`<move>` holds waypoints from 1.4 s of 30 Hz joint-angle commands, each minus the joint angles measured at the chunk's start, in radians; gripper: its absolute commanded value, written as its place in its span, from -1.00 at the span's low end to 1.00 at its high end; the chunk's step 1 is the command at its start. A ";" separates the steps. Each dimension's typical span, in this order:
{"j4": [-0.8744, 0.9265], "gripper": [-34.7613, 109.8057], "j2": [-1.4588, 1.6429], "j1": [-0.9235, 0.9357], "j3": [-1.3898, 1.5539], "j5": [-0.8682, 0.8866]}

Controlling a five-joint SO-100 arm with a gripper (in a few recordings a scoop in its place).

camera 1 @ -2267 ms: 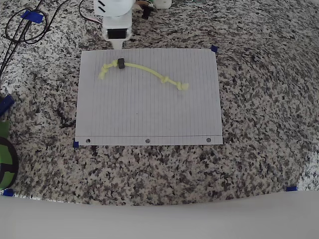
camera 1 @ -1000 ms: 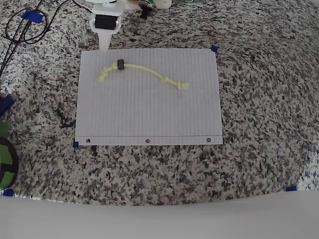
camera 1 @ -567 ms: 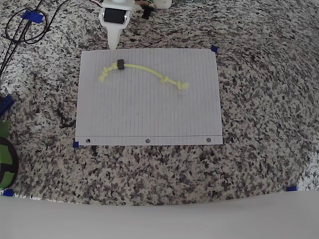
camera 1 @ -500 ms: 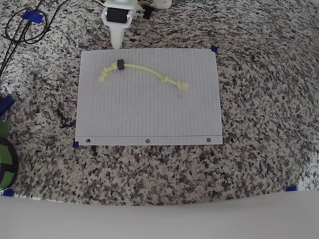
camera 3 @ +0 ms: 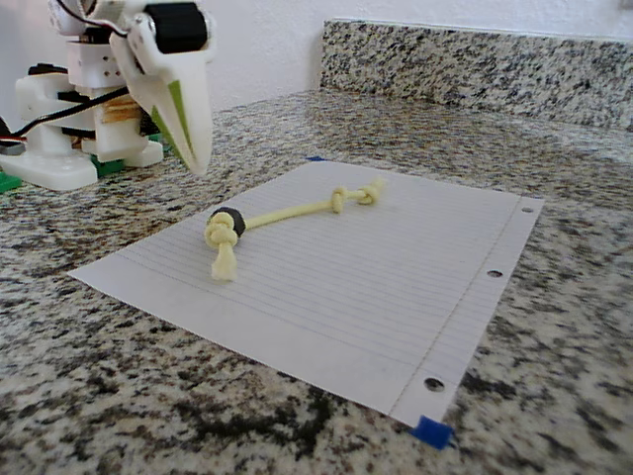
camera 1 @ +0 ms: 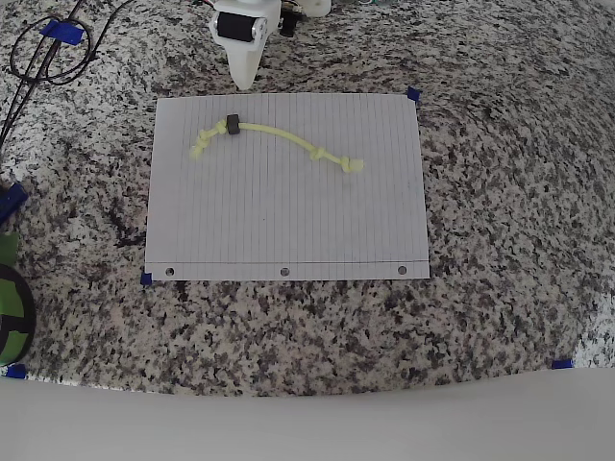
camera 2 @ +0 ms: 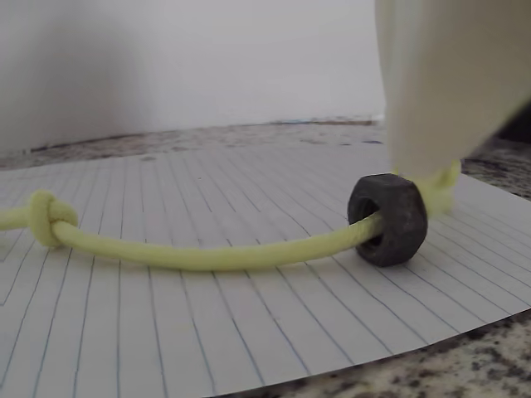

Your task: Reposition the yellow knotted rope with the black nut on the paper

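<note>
The yellow knotted rope (camera 1: 279, 134) lies in a shallow arc on the upper part of the paper (camera 1: 288, 221), one knotted end at the left, another at the right. The black nut (camera 1: 232, 124) is threaded on it near the left end. My white gripper (camera 1: 244, 81) hovers just beyond the paper's far edge, above and slightly right of the nut, shut and holding nothing. In the fixed view the gripper (camera 3: 196, 163) points down behind the nut (camera 3: 233, 221) and rope (camera 3: 292, 212). The wrist view shows the nut (camera 2: 387, 219) close up on the rope (camera 2: 207, 256), a white finger (camera 2: 440, 91) above it.
The paper (camera 3: 396, 267) rests on a speckled granite counter, its corners held by blue tape (camera 1: 413, 94). Black cables (camera 1: 43, 53) loop at the far left corner. The arm's base (camera 3: 59, 148) stands behind the sheet. A granite backsplash (camera 3: 475, 59) borders one side.
My gripper has swung along the paper's far edge, first left and then right, ending slightly right of the nut. Rope and nut have barely moved.
</note>
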 commanded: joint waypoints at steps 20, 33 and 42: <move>0.107 -0.52 0.302 0.003 0.163 0.144; 0.107 -0.52 0.304 0.000 0.163 0.144; 0.107 -0.52 0.304 0.000 0.163 0.140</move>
